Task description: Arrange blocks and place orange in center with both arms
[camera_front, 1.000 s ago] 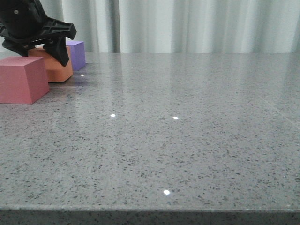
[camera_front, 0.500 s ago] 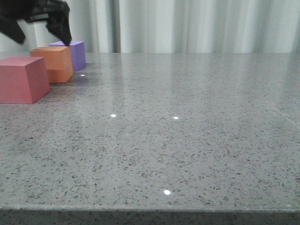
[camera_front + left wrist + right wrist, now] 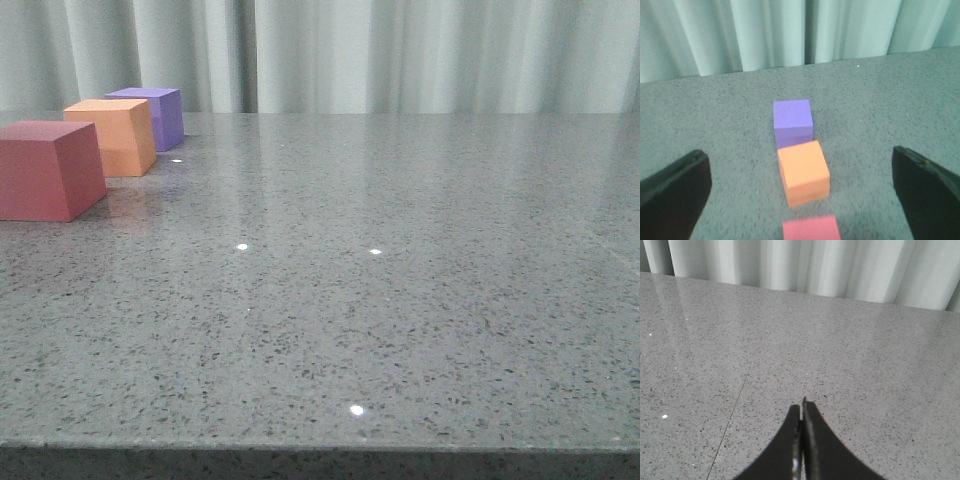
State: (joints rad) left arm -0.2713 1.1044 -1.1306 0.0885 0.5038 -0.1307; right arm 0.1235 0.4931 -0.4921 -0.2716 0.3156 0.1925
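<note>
between two cubes, matte orange cube (image 3: 112, 136)

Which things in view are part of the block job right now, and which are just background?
Part of the job:
- red-pink cube
- orange cube, between the other two
- purple cube
- left gripper, open, above the row
- right gripper, shut, over bare table

Just background:
- grey speckled table
- pale curtain
</note>
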